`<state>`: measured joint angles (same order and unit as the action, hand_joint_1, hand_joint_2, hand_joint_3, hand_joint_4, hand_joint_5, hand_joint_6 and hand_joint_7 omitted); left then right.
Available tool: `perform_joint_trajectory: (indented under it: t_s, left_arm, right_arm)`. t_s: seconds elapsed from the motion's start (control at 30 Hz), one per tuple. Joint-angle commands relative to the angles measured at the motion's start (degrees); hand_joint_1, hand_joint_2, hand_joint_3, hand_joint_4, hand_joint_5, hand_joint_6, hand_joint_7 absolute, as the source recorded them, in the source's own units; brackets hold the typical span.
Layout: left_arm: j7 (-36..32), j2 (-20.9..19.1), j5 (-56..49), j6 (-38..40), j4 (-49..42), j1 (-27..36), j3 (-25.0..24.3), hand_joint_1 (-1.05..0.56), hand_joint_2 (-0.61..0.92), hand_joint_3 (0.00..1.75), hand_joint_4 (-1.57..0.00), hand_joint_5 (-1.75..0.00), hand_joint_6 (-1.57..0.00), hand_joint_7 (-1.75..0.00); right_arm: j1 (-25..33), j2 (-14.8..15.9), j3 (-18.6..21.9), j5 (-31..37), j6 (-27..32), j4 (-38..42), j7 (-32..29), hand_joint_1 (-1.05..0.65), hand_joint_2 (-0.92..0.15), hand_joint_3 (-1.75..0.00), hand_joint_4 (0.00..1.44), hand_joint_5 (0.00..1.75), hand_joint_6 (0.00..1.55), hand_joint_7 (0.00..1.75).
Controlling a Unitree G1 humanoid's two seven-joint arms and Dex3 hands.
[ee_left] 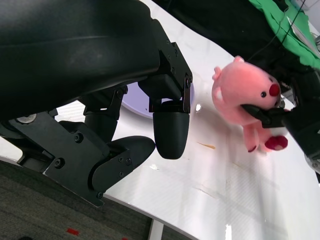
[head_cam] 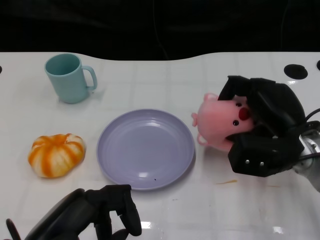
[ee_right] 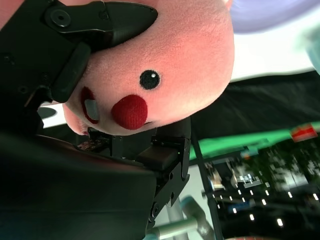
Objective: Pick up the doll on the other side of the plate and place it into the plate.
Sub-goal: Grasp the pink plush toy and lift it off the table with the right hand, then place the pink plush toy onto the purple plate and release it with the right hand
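A pink plush doll [head_cam: 219,121] with a red nose sits just right of the lavender plate [head_cam: 145,148], close above the table. My right hand [head_cam: 262,125] grips it, fingers wrapped over its head and side. The left wrist view shows the doll [ee_left: 242,95] with black fingers [ee_left: 265,116] closed on its face. In the right wrist view the doll [ee_right: 170,70] fills the upper left of the picture, a black finger [ee_right: 105,20] pressed on its cheek. My left hand [head_cam: 95,215] hovers at the near edge in front of the plate, fingers curled in, holding nothing.
A teal mug [head_cam: 69,77] stands at the back left. An orange-and-white pumpkin toy [head_cam: 56,154] lies left of the plate. Two black holes [head_cam: 296,71] mark the table's far right. A small yellow streak [head_cam: 227,182] lies near the doll.
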<state>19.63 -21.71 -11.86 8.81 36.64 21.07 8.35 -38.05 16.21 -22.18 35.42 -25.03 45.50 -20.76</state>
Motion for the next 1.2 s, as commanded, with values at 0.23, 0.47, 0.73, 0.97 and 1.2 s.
perform_joint_trajectory:
  t_s: [0.23,0.47,0.73,0.97,1.2]
  left_arm:
    - [-0.02,0.23,-2.32,2.71,2.84,0.37,1.85,-0.14,0.54,1.13,-0.66,-1.73,-0.65,-1.41]
    - [-0.3,0.57,-3.51,3.52,3.64,0.31,2.96,-0.15,0.55,1.11,-0.66,-1.72,-0.65,-1.4]
    - [-0.12,1.49,-4.24,5.04,4.56,0.07,4.03,-0.15,0.55,1.11,-0.66,-1.74,-0.65,-1.44]
    - [-0.23,2.12,-5.34,6.19,4.91,-0.56,5.31,-0.15,0.53,1.14,-0.67,-1.73,-0.65,-1.45]
    - [-0.34,2.43,-6.48,6.69,5.43,-0.62,6.16,-0.16,0.53,1.13,-0.67,-1.72,-0.64,-1.45]
  right_arm:
    - [-1.43,-3.97,2.38,-3.76,0.05,-5.54,3.39,-0.16,-0.31,-1.44,0.98,1.75,0.75,1.75]
    - [-4.2,-8.11,1.57,-3.39,1.97,-6.84,6.36,-0.16,-0.29,-1.5,0.97,1.75,0.74,1.75]
    - [-7.56,-13.56,-0.68,-2.12,5.71,-7.71,10.18,-0.2,-0.24,-1.5,0.96,1.75,0.74,1.75]
    - [-9.84,-16.79,-2.85,-1.32,8.41,-6.91,13.76,-0.22,-0.25,-1.42,0.95,1.75,0.71,1.75]
    - [-10.53,-19.1,-4.02,-1.82,8.22,-5.07,14.96,-0.2,-0.29,-1.36,0.95,1.75,0.7,1.75]
